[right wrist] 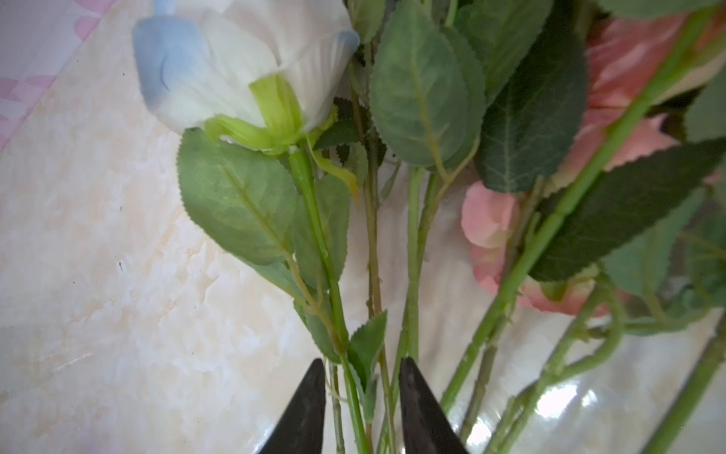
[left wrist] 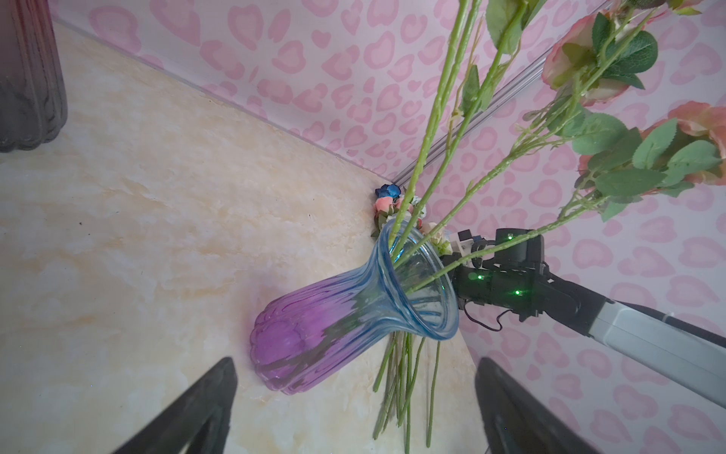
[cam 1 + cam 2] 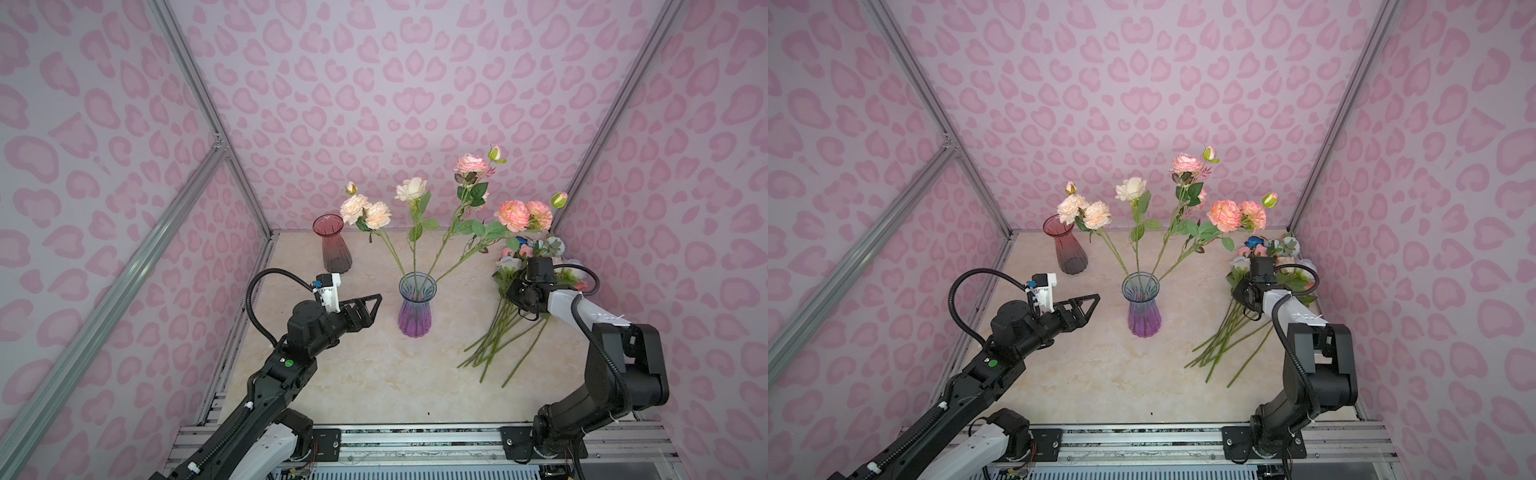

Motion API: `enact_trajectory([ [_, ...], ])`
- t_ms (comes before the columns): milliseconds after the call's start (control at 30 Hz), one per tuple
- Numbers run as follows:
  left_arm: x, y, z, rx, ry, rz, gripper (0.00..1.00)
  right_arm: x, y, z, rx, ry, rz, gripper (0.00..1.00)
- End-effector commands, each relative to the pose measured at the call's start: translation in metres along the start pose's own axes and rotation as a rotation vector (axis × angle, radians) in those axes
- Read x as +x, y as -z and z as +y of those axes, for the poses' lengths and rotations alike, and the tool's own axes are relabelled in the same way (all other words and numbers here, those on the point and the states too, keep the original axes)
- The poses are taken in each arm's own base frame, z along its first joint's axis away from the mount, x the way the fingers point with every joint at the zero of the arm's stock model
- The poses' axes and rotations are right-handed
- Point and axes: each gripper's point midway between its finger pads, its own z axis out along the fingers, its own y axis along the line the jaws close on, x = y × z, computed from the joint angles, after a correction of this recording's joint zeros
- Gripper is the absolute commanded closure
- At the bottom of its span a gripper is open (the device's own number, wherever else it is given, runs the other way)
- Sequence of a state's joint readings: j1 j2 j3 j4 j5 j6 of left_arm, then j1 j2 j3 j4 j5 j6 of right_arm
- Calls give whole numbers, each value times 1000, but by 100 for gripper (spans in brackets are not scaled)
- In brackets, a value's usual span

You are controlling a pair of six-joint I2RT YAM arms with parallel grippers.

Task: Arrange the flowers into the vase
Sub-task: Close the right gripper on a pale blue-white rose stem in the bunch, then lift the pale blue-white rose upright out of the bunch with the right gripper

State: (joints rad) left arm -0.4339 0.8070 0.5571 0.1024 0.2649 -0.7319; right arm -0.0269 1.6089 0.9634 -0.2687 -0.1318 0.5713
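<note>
A blue-to-purple glass vase (image 3: pixel 415 307) (image 3: pixel 1144 307) (image 2: pixel 338 326) stands mid-table and holds several flowers (image 3: pixel 411 189) (image 3: pixel 1131 189) in cream, peach and pink. More flowers lie in a pile (image 3: pixel 498 332) (image 3: pixel 1225 340) at the right, blooms toward the back wall. My right gripper (image 3: pixel 513 293) (image 1: pixel 362 365) reaches down into that pile. Its jaws are closing on a few green stems, among them the stem of a white, blue-tipped rose (image 1: pixel 243 59). My left gripper (image 3: pixel 374 301) (image 3: pixel 1094 299) (image 2: pixel 355 361) hovers open and empty, just left of the vase.
A dark red glass vase (image 3: pixel 334 245) (image 3: pixel 1067 245) (image 2: pixel 27 78) stands empty at the back left. Pink patterned walls with metal frame rails (image 3: pixel 208 108) close in the table on three sides. Bare marble tabletop (image 3: pixel 353 374) lies in front of the vase.
</note>
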Motion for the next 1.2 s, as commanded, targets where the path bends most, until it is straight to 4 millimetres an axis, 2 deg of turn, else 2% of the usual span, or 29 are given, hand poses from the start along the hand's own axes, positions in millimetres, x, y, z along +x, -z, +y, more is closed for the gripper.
enact_trajectory([
  [0, -4, 0, -3, 9, -16, -12, 4, 3, -9, 5, -23, 20, 22, 67],
  [200, -3, -4, -3, 7, -9, 4, 4, 14, -23, 5, -36, 17, 60, 76],
  [300, -3, -5, -2, 2, -13, 5, 4, 13, -21, 5, -32, 24, 48, 87],
  [400, -4, -5, -2, 2, -11, 2, 4, 7, -9, 6, -28, 30, 11, 94],
  [667, -9, -3, -10, 21, -13, -3, 4, 2, 33, 2, 4, 67, -68, 98],
  [867, -13, 3, -16, 36, -17, -20, 4, -17, 87, -11, 65, 67, -231, 98],
  [1000, -16, 7, -18, 36, -21, -31, 4, -36, 140, -12, 57, 44, -378, 98],
  [1167, -22, 13, -21, 29, -36, -51, 4, -47, 205, -8, -24, 10, -546, 99],
])
